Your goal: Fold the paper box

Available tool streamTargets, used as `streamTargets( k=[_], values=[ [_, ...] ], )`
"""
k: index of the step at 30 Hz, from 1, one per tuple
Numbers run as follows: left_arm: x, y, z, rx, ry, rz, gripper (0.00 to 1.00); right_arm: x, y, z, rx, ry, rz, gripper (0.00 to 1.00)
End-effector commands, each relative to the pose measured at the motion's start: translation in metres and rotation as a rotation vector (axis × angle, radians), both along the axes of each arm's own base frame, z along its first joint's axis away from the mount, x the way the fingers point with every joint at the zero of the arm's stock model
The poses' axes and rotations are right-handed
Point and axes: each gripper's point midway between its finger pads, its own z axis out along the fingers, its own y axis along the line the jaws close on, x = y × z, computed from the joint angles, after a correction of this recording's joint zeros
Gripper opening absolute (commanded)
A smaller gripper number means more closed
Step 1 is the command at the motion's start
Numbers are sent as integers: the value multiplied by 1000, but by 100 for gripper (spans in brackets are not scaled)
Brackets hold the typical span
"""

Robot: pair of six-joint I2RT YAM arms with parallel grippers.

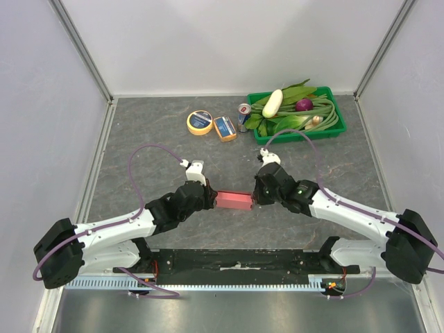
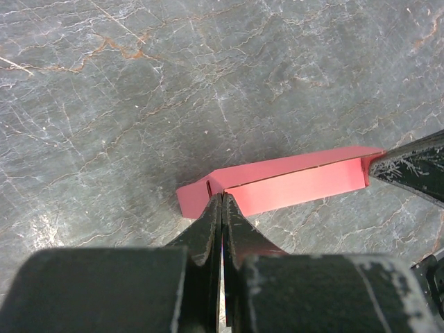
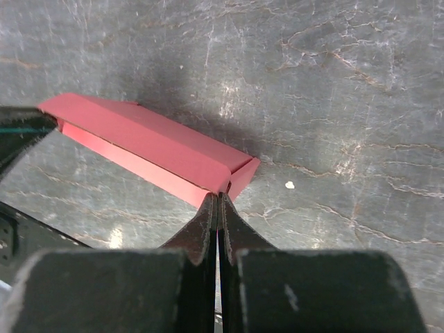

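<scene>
Two ends of the paper box [image 1: 234,200] are being pinched: I am clamping the left gripper [image 2: 222,198] shut on one, the right gripper [image 3: 218,196] shut on the other.

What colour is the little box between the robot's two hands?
Pink-red all over. The paper box shows best in the right wrist view.

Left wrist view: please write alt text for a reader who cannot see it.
The left pincer, shut, touches the near edge of a partly folded pink-red paper box above a grey table. The right pincer meets the box's far end.
</scene>
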Motion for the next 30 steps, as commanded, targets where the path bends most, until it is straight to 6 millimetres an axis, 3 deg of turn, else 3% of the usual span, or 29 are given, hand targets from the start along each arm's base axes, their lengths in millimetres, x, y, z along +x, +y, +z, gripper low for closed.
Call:
streamTargets(
  k=[1,9,17,20,21,24,29,30],
  values=[
    [-2,-10,7,-33,2,-18,2,3,-4,9,-146,-76,72,0],
    [-5,-12,4,-30,11,-27,2,-5,7,-7,-224,-109,121,0],
    [-10,-8,-5,-15,19,-22,2,-6,12,-4,-186,-185,112,1],
    [-10,-6,-6,-12,16,-15,2,-9,15,6,-136,-184,113,19],
    [-10,-6,-6,-11,17,-15,2,-11,17,10,-118,-186,118,32],
    [-10,-7,-6,-8,16,-16,2,-19,18,26,-64,-187,151,50],
    [-10,-8,-6,-2,14,-16,2,-24,8,58,56,-198,131,65],
    [-10,-8,-5,-3,13,-16,2,-24,1,59,73,-157,73,75]
  ],
)
